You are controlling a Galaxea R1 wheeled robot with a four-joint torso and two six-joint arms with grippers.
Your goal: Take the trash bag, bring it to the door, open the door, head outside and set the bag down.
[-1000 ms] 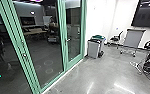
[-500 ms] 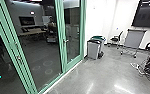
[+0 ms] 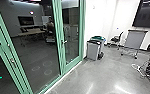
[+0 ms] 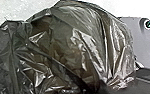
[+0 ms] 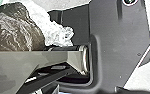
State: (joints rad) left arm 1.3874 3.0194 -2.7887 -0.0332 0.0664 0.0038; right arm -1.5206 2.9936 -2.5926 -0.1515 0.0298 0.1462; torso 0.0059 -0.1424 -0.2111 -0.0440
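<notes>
Left and right grippers: cannot tell whether released or clenched. Trash bag [image 4: 73, 42]: large and close at the left wrist, beside the base plate [image 4: 146, 40]; left arm judged nearer (the right wrist view has it farther off, past an arm link [image 5: 23, 65]). Long axis: unclear, rounded bulge. Farther out: green-framed glass door [image 3: 81, 35], ahead, apparently closed, handle [image 3: 63, 42] well apart.

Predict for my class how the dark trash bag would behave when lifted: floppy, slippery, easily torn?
The trash bag would probably sag and change shape, since its film is creased all over. It may feel slippery, as it shines in bright streaks. It might tear if snagged: the film looks thin, with brownish patches showing through.
</notes>
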